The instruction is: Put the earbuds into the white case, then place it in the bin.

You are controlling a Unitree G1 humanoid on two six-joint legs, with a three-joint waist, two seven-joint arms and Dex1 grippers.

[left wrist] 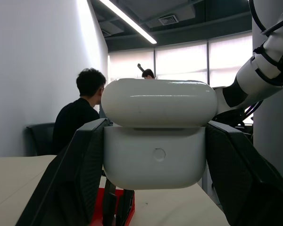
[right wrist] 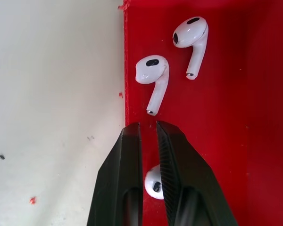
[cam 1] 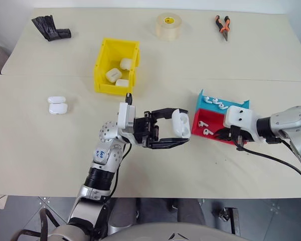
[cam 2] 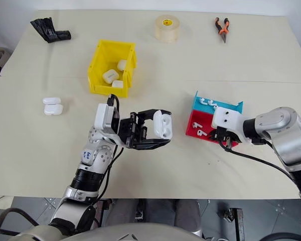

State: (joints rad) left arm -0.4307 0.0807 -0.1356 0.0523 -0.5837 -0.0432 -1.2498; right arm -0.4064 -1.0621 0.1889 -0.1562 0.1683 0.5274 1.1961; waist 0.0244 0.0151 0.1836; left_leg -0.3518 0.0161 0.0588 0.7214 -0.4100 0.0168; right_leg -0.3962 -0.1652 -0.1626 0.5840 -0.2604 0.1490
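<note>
Above glossy earbud (right wrist: pixel 153 181) in red tray (right wrist: pixel 226 117), right gripper (right wrist: pixel 148 129) near-closed; left gripper (cam 1: pixel 183 131) clamps rounded white case (cam 1: pixel 180 123)

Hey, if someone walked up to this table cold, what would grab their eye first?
Probably the left gripper holding a white case above mid-table, its lid open. Next, the yellow bin behind it with three cases inside, and the right gripper down in the red tray, its fingers above an earbud beside two loose ones.
</note>
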